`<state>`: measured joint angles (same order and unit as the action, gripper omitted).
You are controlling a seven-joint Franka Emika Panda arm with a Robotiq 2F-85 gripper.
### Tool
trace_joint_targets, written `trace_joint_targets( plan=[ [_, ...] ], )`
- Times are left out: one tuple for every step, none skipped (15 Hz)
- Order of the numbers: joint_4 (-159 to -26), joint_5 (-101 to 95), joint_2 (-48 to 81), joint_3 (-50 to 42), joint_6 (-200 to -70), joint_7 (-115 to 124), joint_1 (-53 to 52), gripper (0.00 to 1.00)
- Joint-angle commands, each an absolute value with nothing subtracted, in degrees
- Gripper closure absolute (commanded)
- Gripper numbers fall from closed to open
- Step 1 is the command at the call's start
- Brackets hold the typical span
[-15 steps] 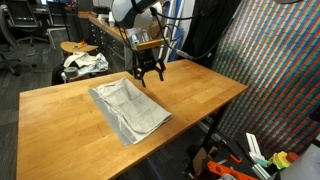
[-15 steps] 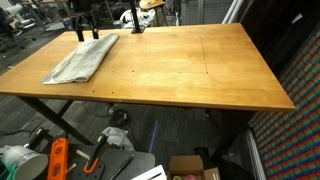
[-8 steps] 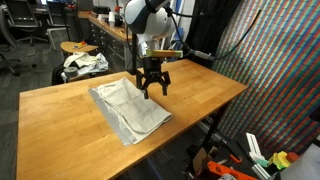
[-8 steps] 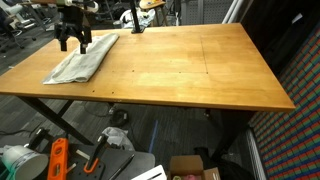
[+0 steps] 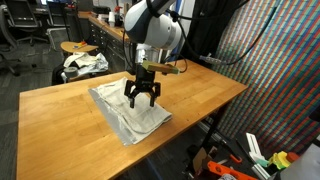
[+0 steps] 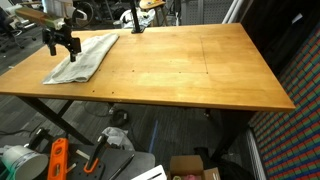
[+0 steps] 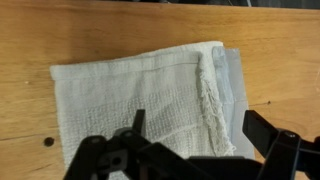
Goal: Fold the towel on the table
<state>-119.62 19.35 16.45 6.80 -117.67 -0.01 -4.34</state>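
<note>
Approach step: the wide, empty gripper is held over the towel on the bench; an edge must be gripped next.

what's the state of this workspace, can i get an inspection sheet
surface: wooden table, smooth, no spills seen
job's things: towel lying flat near one end; a lower layer shows along one edge in the wrist view
clutter: nothing seen on the table
tool: tool open above the towel, nothing held
cables: cable draped across the patterned panel
surroundings: stool with fabric bundle beyond the table; box on the floor, orange gear on a grey side table
</note>
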Motion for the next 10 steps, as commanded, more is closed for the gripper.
trace_joint_targets(
  plan=[
    [-126.5, 21.8, 11.9, 8.4, -124.1, -3.3, -5.0, 0.00],
    [-127.7, 21.8, 11.1, 8.9, -124.5, -3.6, -5.1, 0.00],
    [-128.7, 22.3, 10.5, 9.5, -124.9, -4.2, -5.2, 0.00],
    [-129.6, 22.9, 9.9, 10.0, -124.8, -5.0, -5.2, 0.00],
    [-130.4, 23.8, 9.3, 10.4, -124.6, -5.8, -5.2, 0.00],
    [-131.2, 24.9, 8.9, 10.9, -124.5, -7.6, -5.1, 0.00],
    [-131.9, 25.9, 8.5, 11.2, -124.7, -8.7, -5.2, 0.00],
    [-132.6, 27.1, 8.1, 11.4, -125.3, -9.9, -5.2, 0.00],
    [-133.5, 28.4, 7.7, 11.6, -126.1, -11.5, -5.2, 0.00],
    [-134.0, 29.6, 7.5, 11.8, -126.5, -13.3, -5.2, 0.00]
  ],
)
